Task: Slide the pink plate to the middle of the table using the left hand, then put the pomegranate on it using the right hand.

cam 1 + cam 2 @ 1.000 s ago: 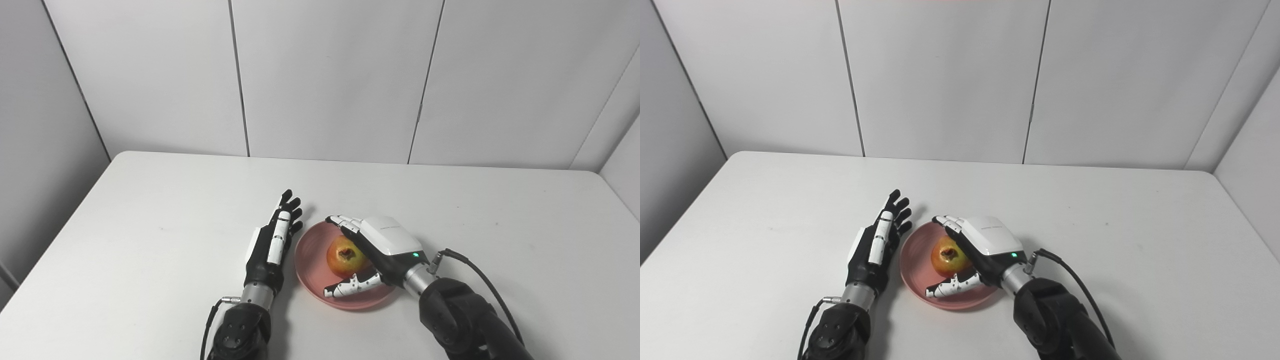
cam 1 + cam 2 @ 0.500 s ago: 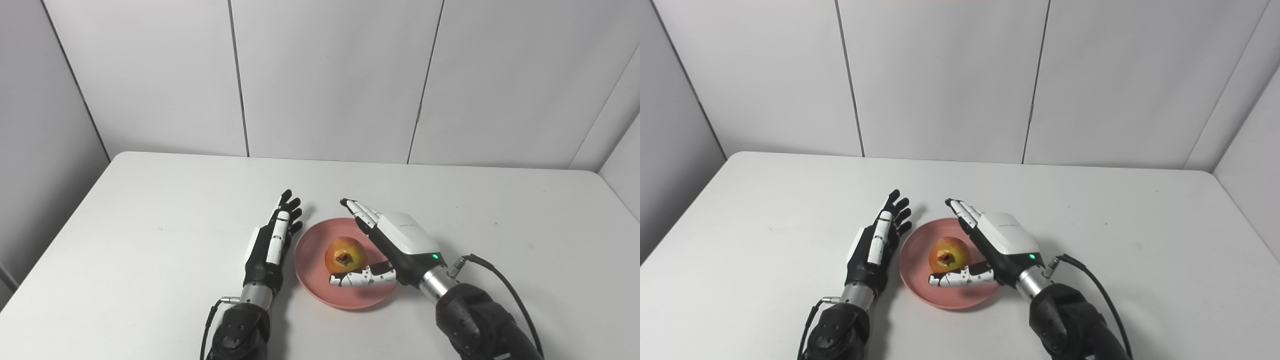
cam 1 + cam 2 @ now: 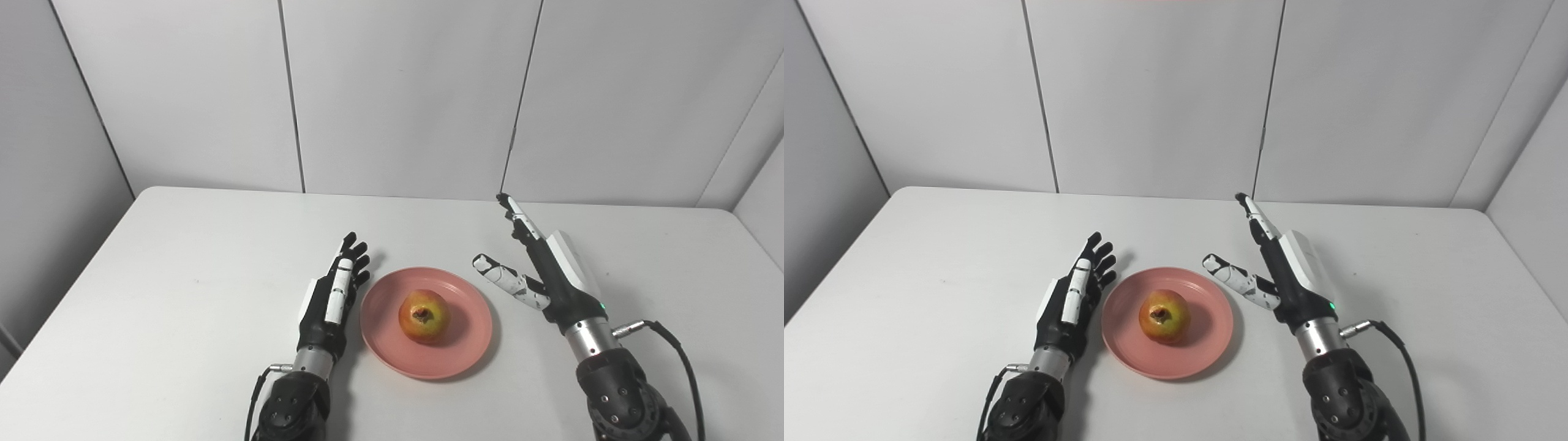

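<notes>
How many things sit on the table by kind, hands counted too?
Round pink plate: 1
Yellow-red pomegranate, resting on the plate: 1
Robot hands, both open and empty: 2, the black left hand beside the plate and the white-backed right hand clear of it
Total: 4

Pink plate is round and shallow with a low rim, sitting flat around the middle of the table, a bit closer to the near edge than the far one. The pomegranate sits right in its center, yellow-orange blushing red, with its dark crown end turned toward the near edge.
</notes>
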Robot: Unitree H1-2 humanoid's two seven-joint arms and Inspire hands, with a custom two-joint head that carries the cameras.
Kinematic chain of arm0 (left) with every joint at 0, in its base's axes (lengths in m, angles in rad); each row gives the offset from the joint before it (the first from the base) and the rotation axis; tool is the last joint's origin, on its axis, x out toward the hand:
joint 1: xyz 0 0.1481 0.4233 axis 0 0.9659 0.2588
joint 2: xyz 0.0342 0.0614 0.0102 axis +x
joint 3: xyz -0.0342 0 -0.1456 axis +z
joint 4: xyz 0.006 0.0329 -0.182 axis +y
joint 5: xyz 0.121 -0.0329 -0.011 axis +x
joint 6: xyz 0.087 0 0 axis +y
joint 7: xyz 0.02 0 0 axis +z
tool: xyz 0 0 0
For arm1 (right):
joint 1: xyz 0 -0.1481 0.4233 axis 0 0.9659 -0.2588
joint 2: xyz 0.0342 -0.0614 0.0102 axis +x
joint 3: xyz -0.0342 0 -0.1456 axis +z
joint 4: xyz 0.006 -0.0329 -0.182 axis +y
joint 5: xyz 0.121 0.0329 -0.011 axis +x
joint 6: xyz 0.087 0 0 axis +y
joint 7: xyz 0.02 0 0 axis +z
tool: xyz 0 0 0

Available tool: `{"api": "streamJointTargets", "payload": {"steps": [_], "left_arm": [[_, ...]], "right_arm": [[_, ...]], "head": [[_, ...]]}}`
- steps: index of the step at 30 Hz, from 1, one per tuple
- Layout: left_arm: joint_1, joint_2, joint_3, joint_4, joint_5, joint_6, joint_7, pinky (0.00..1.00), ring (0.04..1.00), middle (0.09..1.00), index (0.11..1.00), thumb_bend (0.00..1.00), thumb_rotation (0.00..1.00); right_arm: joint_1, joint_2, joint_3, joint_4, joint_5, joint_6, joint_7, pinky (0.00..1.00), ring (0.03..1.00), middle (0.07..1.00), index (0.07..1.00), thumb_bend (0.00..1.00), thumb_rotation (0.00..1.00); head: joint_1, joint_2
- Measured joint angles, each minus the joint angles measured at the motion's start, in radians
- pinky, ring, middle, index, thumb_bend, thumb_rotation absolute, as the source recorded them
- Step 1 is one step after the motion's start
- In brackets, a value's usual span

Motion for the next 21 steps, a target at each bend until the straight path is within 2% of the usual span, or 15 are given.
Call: {"api": "streamJointTargets", "payload": {"steps": [1,2,4,6,9,13,21], "left_arm": [[0.0,0.002,-0.001,-0.001,0.001,0.0,0.0,0.93,0.949,0.954,0.956,0.37,1.0],[0.001,0.005,-0.002,-0.003,0.002,0.0,0.0,0.94,0.949,0.955,0.956,0.37,1.0],[0.003,0.006,-0.002,-0.01,0.002,-0.001,0.0,0.94,0.953,0.96,0.958,0.36,1.0],[0.009,0.009,-0.002,-0.014,0.0,-0.005,-0.003,0.95,0.954,0.961,0.96,0.36,1.0],[0.029,0.012,0.0,-0.032,-0.007,-0.006,-0.007,0.96,0.957,0.963,0.964,0.38,1.0],[0.05,0.012,0.003,-0.053,-0.013,-0.003,-0.01,0.96,0.959,0.965,0.968,0.37,1.0],[0.069,0.017,0.001,-0.079,-0.012,0.0,-0.012,0.95,0.958,0.966,0.968,0.36,1.0]], "right_arm": [[0.004,0.011,-0.021,0.007,0.04,0.013,0.002,0.82,0.94,0.96,0.959,0.8,1.0],[0.009,0.022,-0.04,0.011,0.079,0.026,0.008,0.84,0.941,0.963,0.966,0.76,1.0],[0.02,0.037,-0.063,0.018,0.151,0.045,0.021,0.89,0.949,0.971,0.973,0.72,1.0],[0.035,0.051,-0.078,0.031,0.202,0.065,0.031,0.89,0.948,0.968,0.971,0.69,1.0],[0.062,0.06,-0.081,0.034,0.228,0.088,0.03,0.93,0.94,0.958,0.959,0.59,1.0],[0.091,0.063,-0.08,0.034,0.251,0.094,0.03,0.96,0.934,0.951,0.95,0.5,1.0],[0.12,0.063,-0.07,0.036,0.281,0.094,0.034,0.97,0.95,0.958,0.946,0.39,1.0]], "head": [[0.0,0.0],[-0.015,0.0],[-0.023,0.002],[-0.023,0.002],[-0.022,0.0],[-0.023,0.0],[-0.023,0.002]]}}
